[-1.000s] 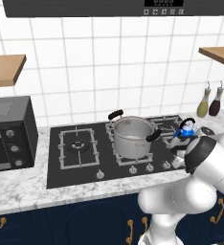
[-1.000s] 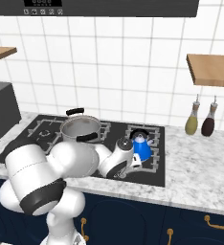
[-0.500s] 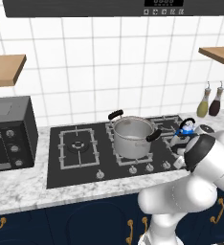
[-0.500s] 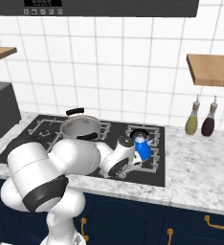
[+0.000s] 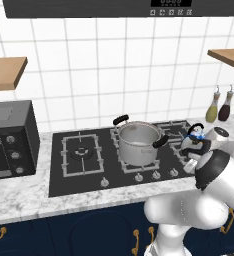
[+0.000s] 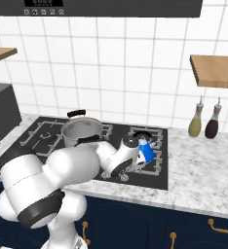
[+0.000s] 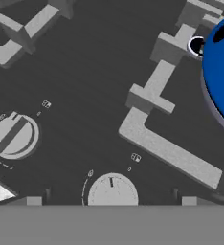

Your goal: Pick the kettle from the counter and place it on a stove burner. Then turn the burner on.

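Sitting on the right burner grate [image 7: 166, 119], the blue kettle [image 6: 145, 151] nears the cooktop edge; up close, two silver knobs [image 7: 111, 190] show; I cannot tell how wide the jaws are.

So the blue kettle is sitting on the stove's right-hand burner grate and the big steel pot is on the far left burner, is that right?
Not quite. The blue kettle does sit on the right-hand burner grate, but the steel pot is on the middle burner, next to the kettle. The far left burner is bare. The left base view shows this.
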### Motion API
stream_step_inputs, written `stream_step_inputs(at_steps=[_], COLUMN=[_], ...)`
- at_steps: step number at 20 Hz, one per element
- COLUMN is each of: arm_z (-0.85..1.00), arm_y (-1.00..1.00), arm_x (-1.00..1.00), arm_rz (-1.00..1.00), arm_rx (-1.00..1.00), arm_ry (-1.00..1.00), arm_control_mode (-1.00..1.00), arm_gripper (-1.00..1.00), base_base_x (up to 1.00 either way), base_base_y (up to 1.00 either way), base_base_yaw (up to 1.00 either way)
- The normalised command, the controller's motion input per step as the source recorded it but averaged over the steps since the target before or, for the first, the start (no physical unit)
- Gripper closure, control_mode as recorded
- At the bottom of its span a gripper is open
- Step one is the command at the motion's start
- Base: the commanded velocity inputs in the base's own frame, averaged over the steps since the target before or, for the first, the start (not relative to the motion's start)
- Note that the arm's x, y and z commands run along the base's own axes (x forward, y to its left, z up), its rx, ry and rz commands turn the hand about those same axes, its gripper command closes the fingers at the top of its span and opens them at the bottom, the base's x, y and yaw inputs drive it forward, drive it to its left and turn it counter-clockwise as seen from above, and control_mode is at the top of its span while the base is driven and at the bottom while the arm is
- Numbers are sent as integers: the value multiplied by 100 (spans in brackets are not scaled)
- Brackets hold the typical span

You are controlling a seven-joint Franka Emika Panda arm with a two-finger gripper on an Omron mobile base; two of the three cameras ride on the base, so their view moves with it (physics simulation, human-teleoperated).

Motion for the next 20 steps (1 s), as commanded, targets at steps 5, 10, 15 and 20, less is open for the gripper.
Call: stream_step_inputs(at_steps=[5, 10, 15, 20], arm_z=[38, 15, 81, 100], arm_y=[-78, -100, -64, 56], arm_x=[-86, -100, -100, -27], arm_rz=[-4, -2, -3, -20], arm_rx=[17, 32, 33, 0], arm_ry=[-17, -39, -72, -53], arm_control_mode=[-100, -100, -100, -100], arm_gripper=[-100, -100, -100, -100], base_base_x=[0, 0, 0, 0], base_base_y=[0, 0, 0, 0], base_base_yaw=[0, 0, 0, 0])
